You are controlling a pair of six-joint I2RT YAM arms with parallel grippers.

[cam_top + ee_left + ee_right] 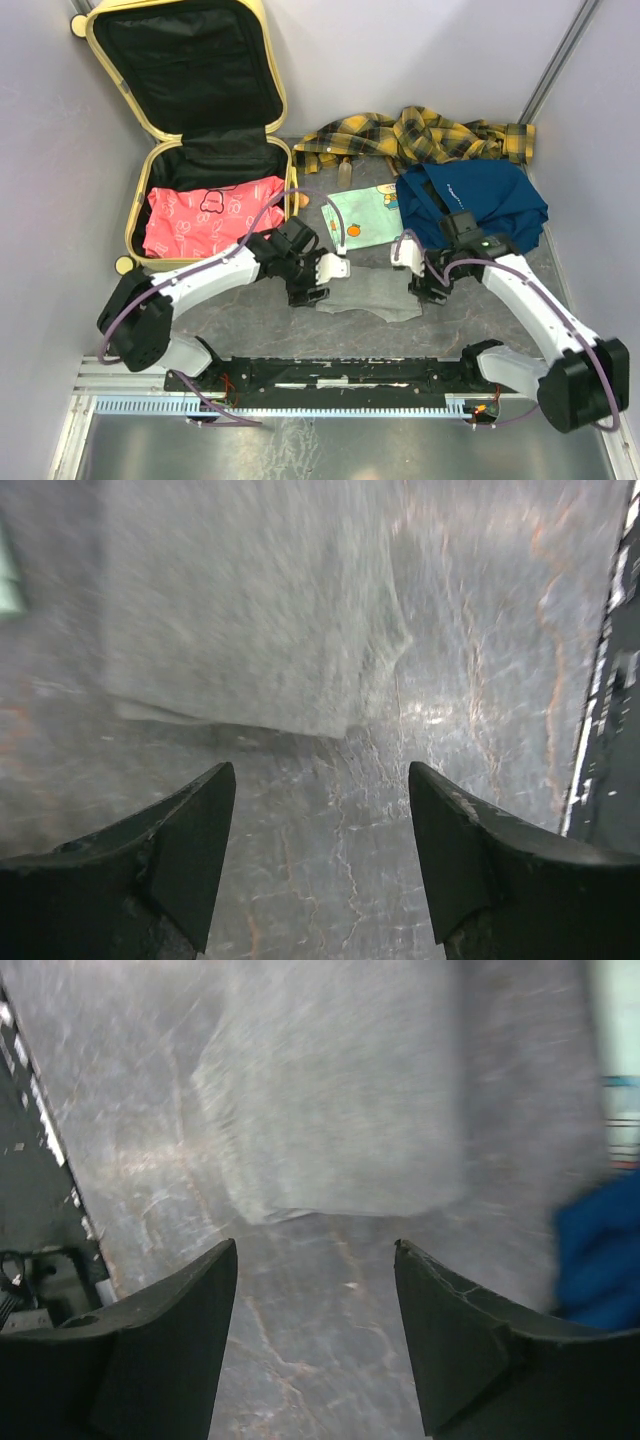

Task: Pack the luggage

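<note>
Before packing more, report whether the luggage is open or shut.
Open: the luggage has its lid raised, a pink garment lying inside.

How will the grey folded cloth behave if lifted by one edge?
The grey cloth lies flat and limp with soft edges, so it would probably droop and unfold. It looks thin, likely light. Pushed across the table, it may bunch rather than slide.

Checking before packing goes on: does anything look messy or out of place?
The plaid shirt lies crumpled along the far edge, and the blue garment is a loose heap beside it, unlike the pink garment lying flat in the luggage.
</note>
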